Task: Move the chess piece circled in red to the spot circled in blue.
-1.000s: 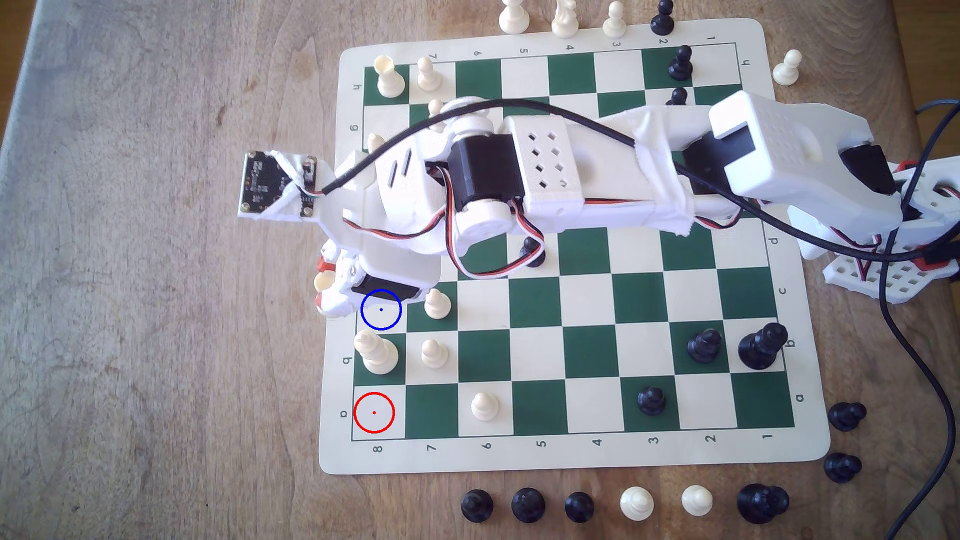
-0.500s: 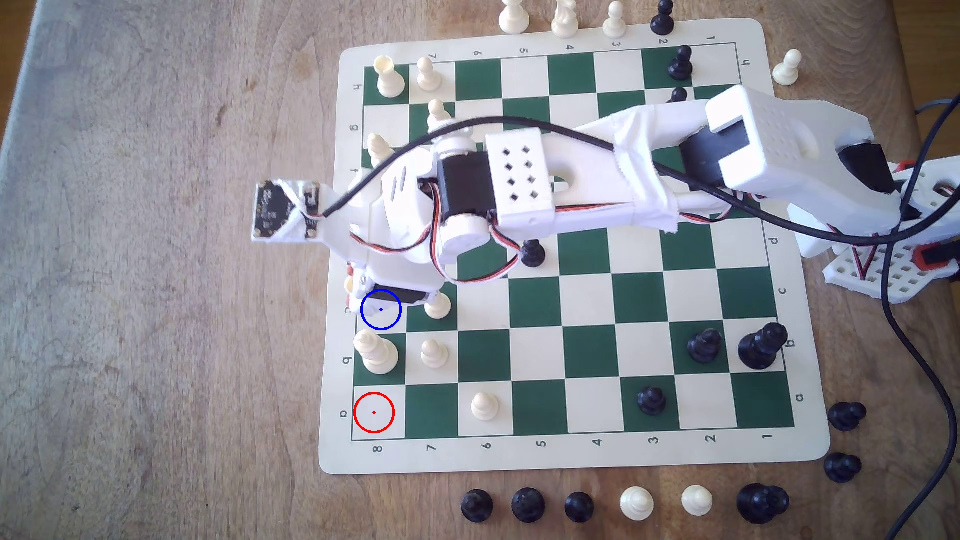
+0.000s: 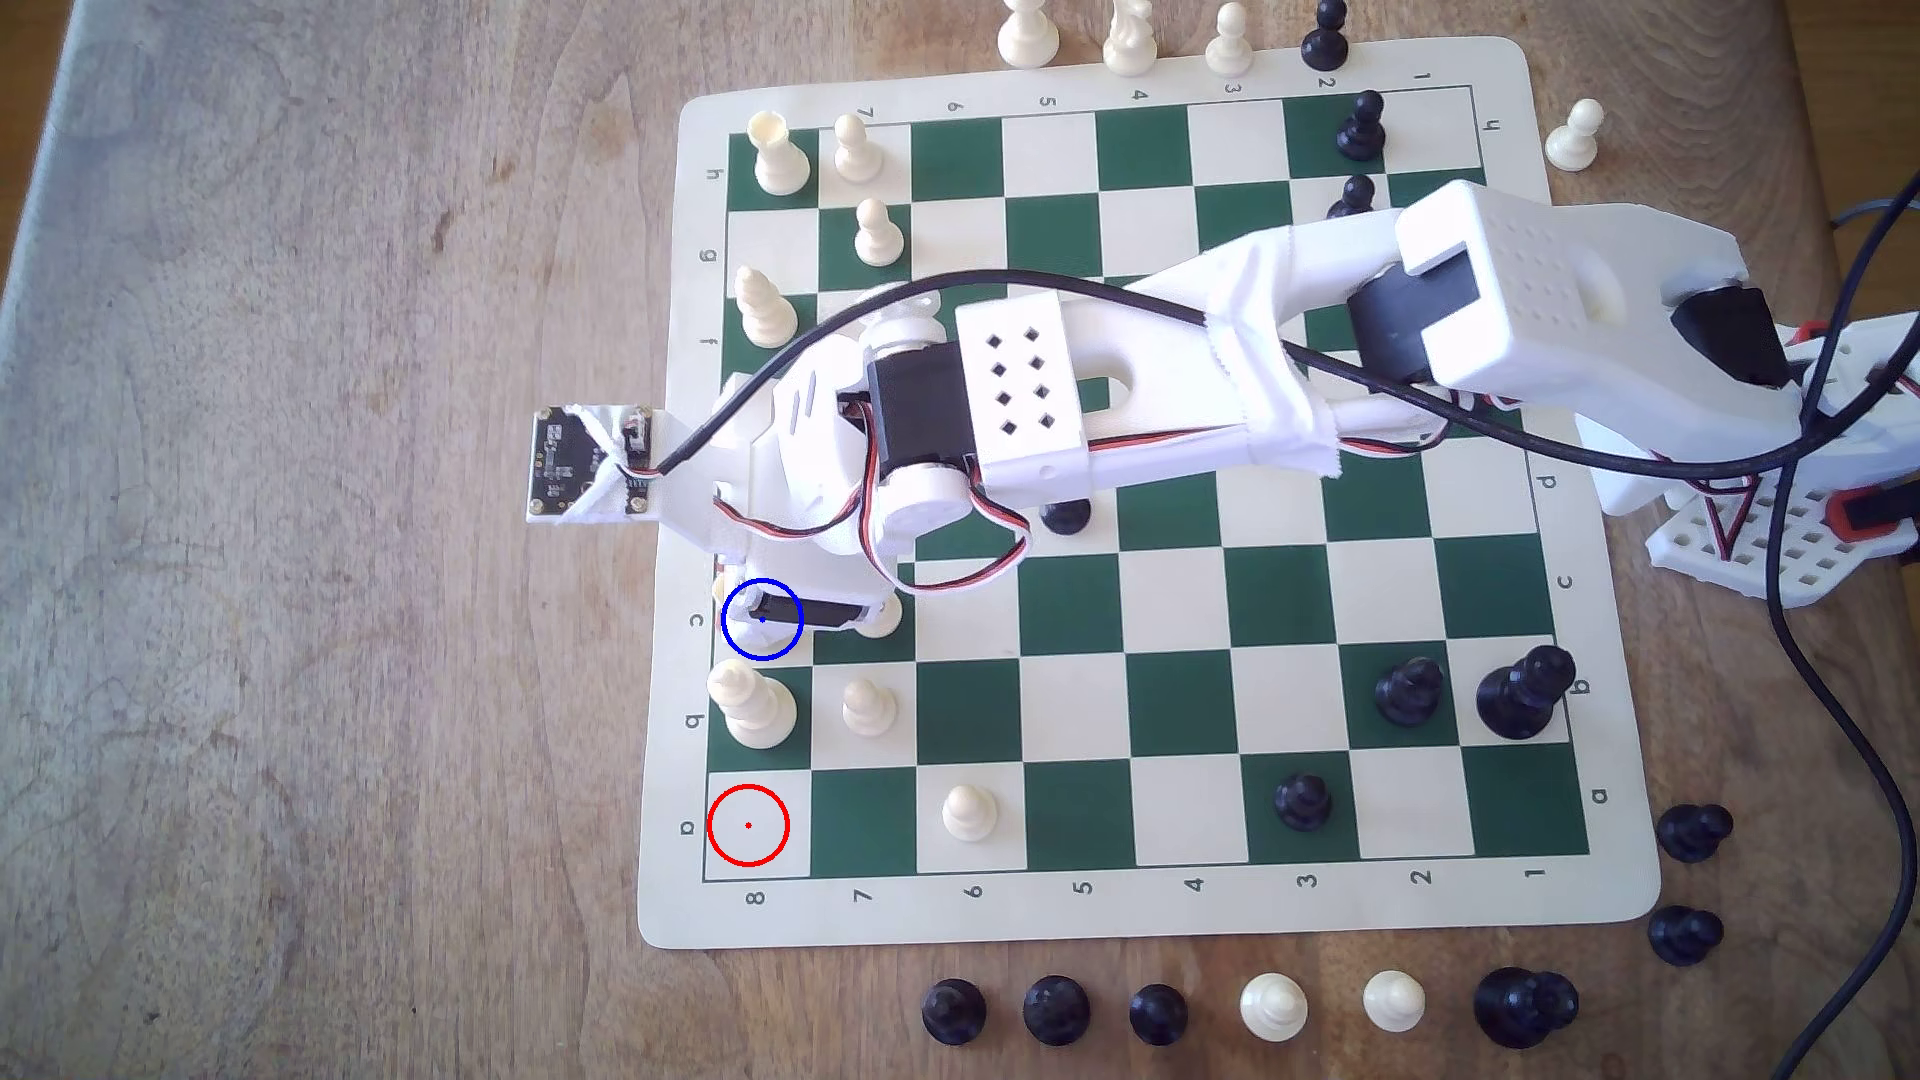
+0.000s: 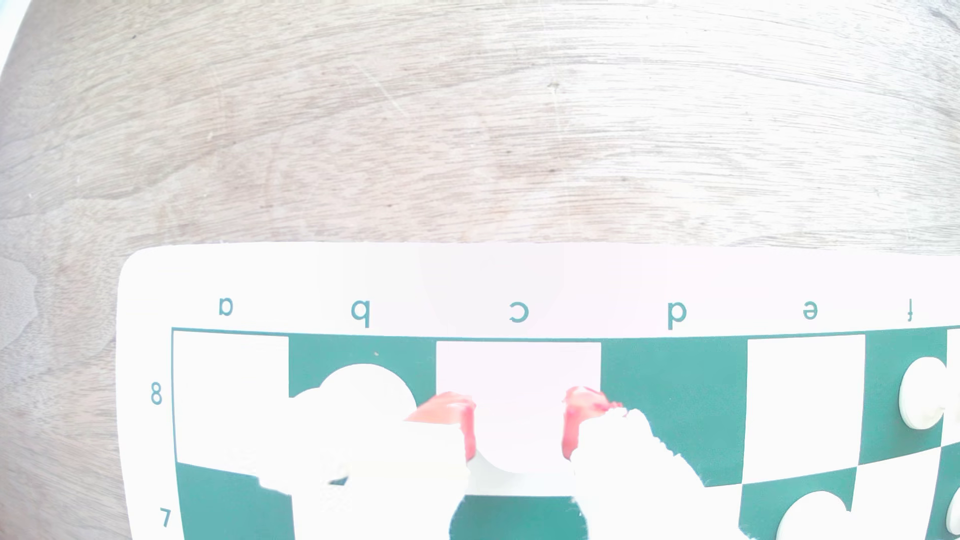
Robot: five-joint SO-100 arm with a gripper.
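Cream rook [image 4: 519, 446] clamped between red-tipped fingers [image 4: 457, 420], low over blue-ringed square [image 4: 518, 374]; red-ringed square [image 3: 748, 826] bare.

Overhead exterior view; close wrist view; shared board [image 3: 1143, 914] edge.

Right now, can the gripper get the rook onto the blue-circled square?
Probably yes. The gripper, seemingly holding the rook, hangs right over the blue-circled square, which is bare; the tall cream piece beside it looks clear.
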